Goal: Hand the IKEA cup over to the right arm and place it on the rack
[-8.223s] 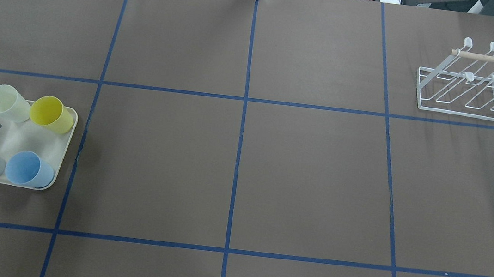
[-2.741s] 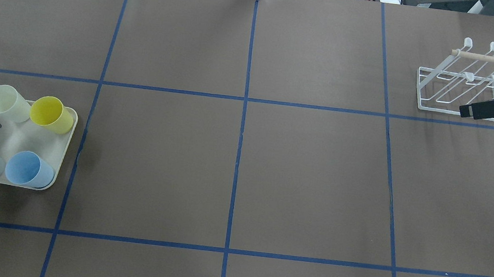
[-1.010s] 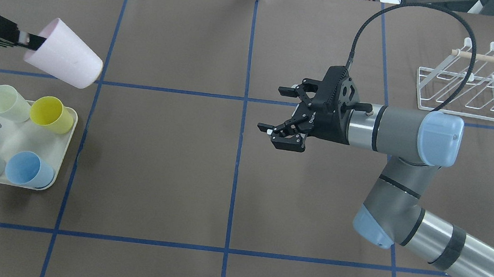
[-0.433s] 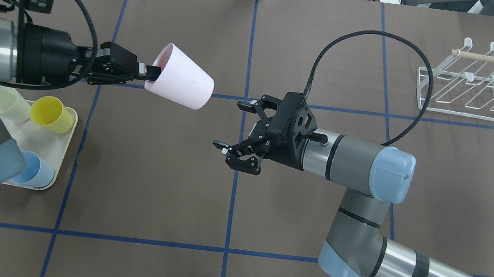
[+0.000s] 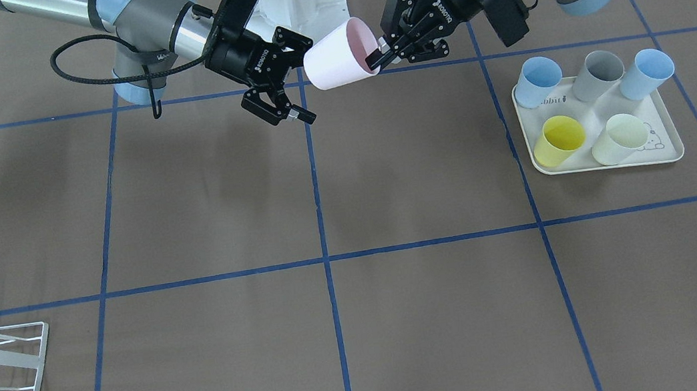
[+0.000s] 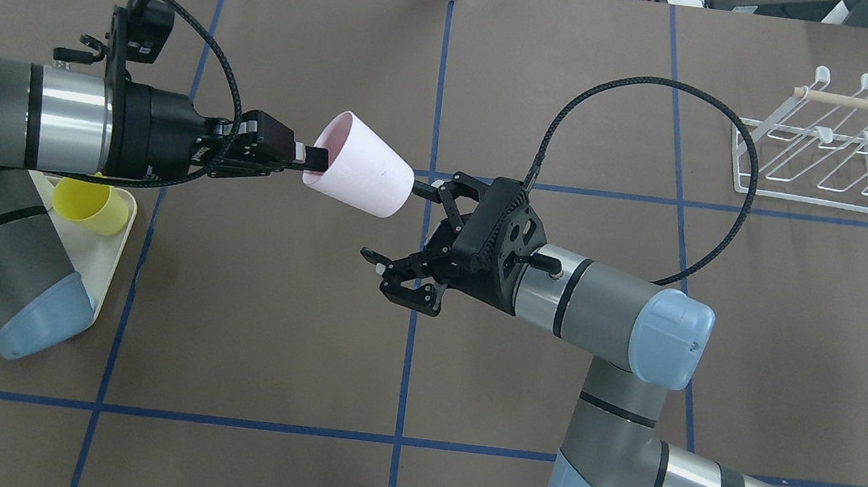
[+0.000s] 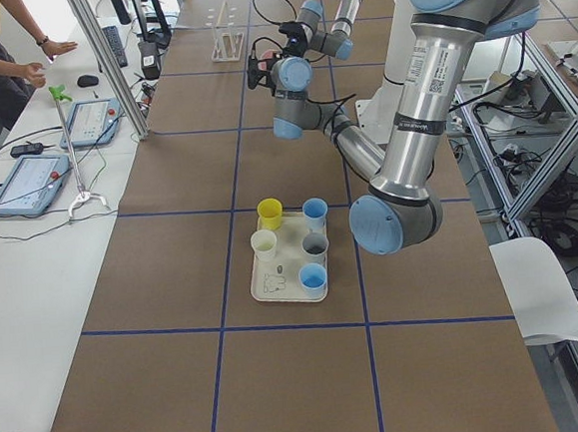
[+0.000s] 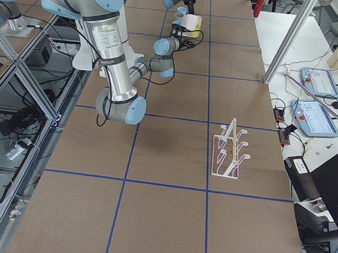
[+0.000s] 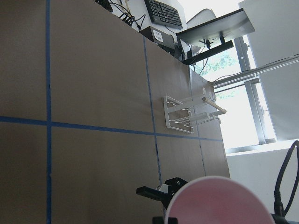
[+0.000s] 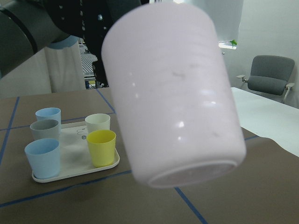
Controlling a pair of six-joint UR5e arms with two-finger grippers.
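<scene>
I read the left gripper [image 6: 315,158] as pinched shut on the rim of the pink cup [image 6: 364,178], which hangs tilted in mid-air. Right gripper [image 6: 403,225] is spread wide and holds nothing, its fingers just beside the cup's base. Rack [image 6: 808,151] stands well apart, far right.

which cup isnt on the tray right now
The pink cup, held in the air by its rim in the left pincer. The yellow cup, cream cup, grey cup and two blue cups all stand on the tray.
</scene>
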